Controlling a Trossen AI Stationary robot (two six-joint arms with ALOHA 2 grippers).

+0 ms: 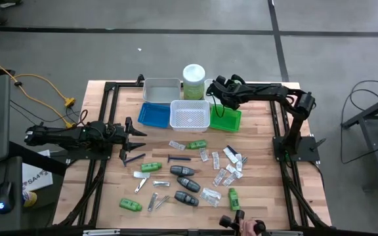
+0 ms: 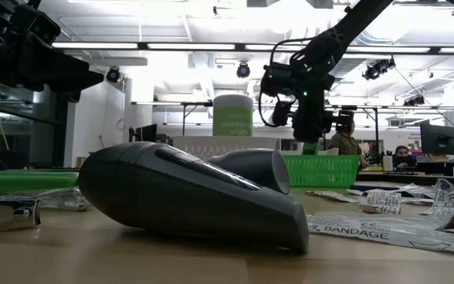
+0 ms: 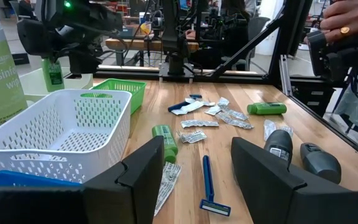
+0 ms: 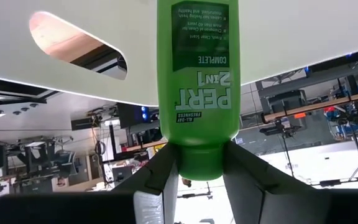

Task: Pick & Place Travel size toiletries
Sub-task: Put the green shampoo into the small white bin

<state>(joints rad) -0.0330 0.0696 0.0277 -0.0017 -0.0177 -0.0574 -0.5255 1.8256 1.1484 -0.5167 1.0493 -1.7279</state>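
a: where's your right gripper [image 1: 213, 92] now?

b: up at the far side of the table, over the white bin behind the green perforated plastic tray [image 1: 226, 118], just beside the white mesh basket [image 1: 189, 115]. your jaws are clamped on a small green shampoo tube [image 4: 197, 87] by its cap end. the tube's long axis runs straight out from the fingers, so it hangs lengthwise off the tips.

a: so the drop turns on what?

b: on which tray sits under the tube. from above you look to be past the far edge of the green tray, at the white bin behind it. can't tell exactly which one the tube tip is over. check before you let go.

a: and the left gripper [image 3: 194, 168]?

b: up above the left side of the table, jaws apart, holding nothing. a thin blue razor [image 3: 209, 186] lies right ahead of it, handle pointing roughly along your reach, between the fingers' line. your left arm is much nearer to it than the right.

a: rest of the toiletries?

b: scattered mid-table: green tubes, dark grey oval cases [image 1: 182, 170], clear packets.
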